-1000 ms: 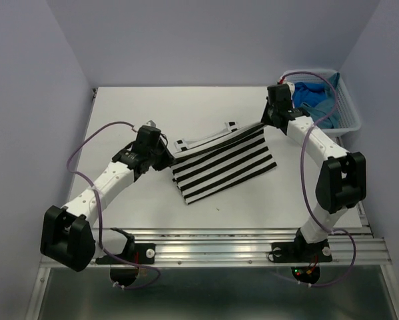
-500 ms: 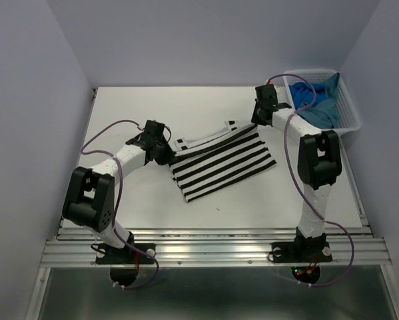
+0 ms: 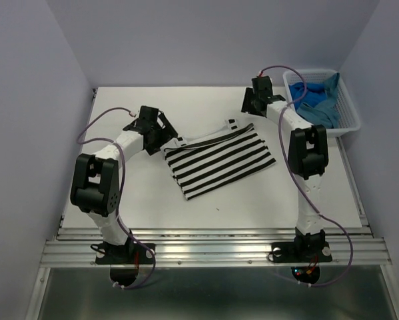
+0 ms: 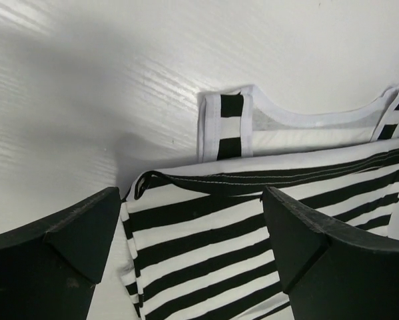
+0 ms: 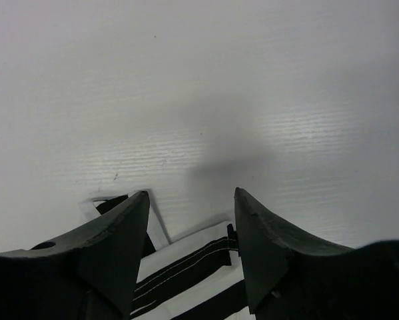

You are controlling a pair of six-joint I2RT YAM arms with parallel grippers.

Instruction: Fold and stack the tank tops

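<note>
The black-and-white striped tank top (image 3: 219, 162) lies folded flat mid-table, its straps (image 3: 229, 125) at the far edge. My left gripper (image 3: 167, 135) hovers open over the top's left corner; in the left wrist view the stripes (image 4: 206, 247) fill the gap between the spread fingers (image 4: 72, 233), which touch nothing. My right gripper (image 3: 247, 110) is open just above the far right corner, and the folded hem (image 5: 192, 263) shows below its tips. A teal top (image 3: 324, 107) and a royal blue top (image 3: 299, 92) are bunched in the basket.
The white lattice basket (image 3: 342, 128) stands at the back right corner, close behind my right arm. Purple cables loop off both arms. Bare white table (image 3: 152, 200) surrounds the striped top, with walls at the left, back and right.
Both grippers have opened and let go of the striped top's far corners. The fold has settled flat, and both wrists have drawn back toward the far side.
</note>
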